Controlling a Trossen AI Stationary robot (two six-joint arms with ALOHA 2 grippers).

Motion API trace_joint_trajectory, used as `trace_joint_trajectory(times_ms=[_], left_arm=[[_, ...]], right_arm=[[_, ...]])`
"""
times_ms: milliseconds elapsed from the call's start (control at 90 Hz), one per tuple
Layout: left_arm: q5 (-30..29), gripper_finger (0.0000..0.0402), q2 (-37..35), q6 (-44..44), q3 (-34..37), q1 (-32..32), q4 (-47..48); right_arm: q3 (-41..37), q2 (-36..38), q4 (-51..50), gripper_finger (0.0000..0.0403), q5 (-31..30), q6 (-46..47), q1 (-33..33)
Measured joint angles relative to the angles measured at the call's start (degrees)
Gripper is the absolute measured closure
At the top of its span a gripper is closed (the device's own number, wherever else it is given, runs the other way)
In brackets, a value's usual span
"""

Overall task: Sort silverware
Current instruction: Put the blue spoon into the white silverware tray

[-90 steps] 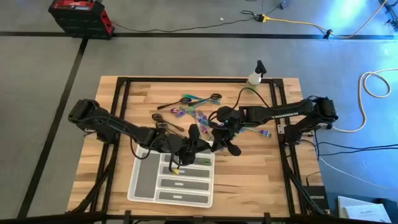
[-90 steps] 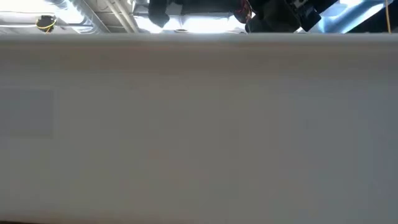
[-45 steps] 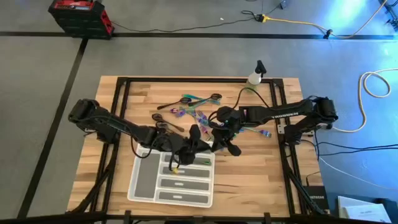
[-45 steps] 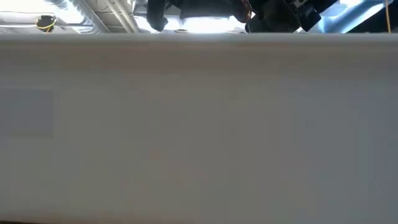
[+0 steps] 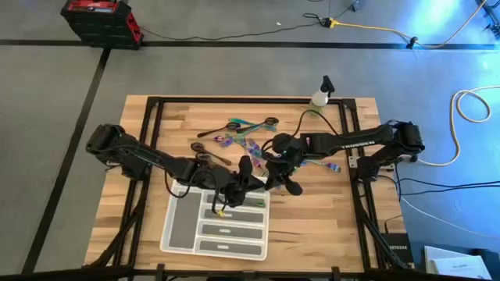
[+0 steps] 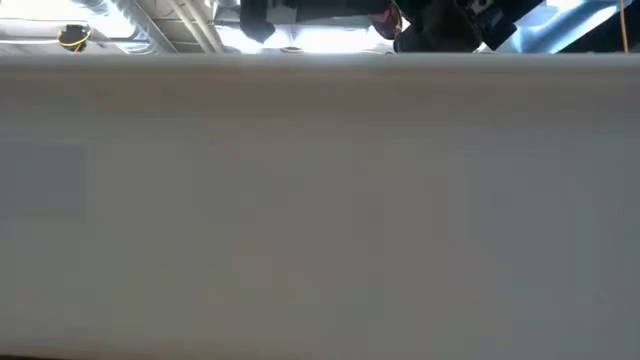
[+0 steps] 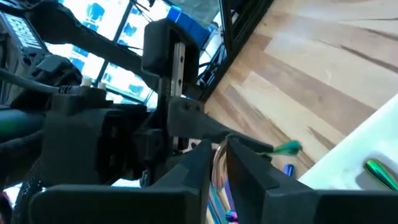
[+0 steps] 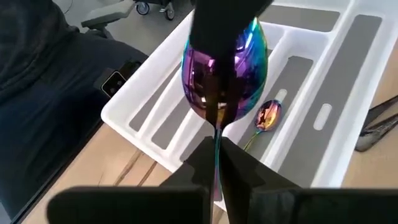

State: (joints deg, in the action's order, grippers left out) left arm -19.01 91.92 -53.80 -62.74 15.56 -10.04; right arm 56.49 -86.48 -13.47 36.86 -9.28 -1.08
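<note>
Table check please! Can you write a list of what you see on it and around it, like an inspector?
Surface: wooden table.
Job's things: loose cutlery at the far middle; a shiny spoon held above the white tray; a smaller spoon lying in a tray slot.
Clutter: spray bottle at the far edge.
Grippers: right gripper shut on the spoon; left gripper over the tray's far end, nearly closed.
Cables: white and yellow cables on the floor.
Surroundings: red case on the floor.

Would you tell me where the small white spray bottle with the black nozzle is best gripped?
I would grip the small white spray bottle round its plain body, below the black nozzle, coming level from the near side: it stands upright at the far edge. The right pincer holds an iridescent spoon.
</note>
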Motion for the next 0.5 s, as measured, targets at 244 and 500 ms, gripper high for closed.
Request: trace_joint_trajectory(times_ms=[244, 500], left_arm=[[-1.0, 0.0366, 0.0, -0.6, 0.0, 0.0, 0.1], [-1.6, 0.0380, 0.0, -2.1, 0.0, 0.0, 0.6]], right_arm=[[0.0, 0.0, 0.0, 0.0403, 0.0, 0.0, 0.0], [0.0, 0.0, -0.1, 0.0403, 0.0, 0.0, 0.0]])
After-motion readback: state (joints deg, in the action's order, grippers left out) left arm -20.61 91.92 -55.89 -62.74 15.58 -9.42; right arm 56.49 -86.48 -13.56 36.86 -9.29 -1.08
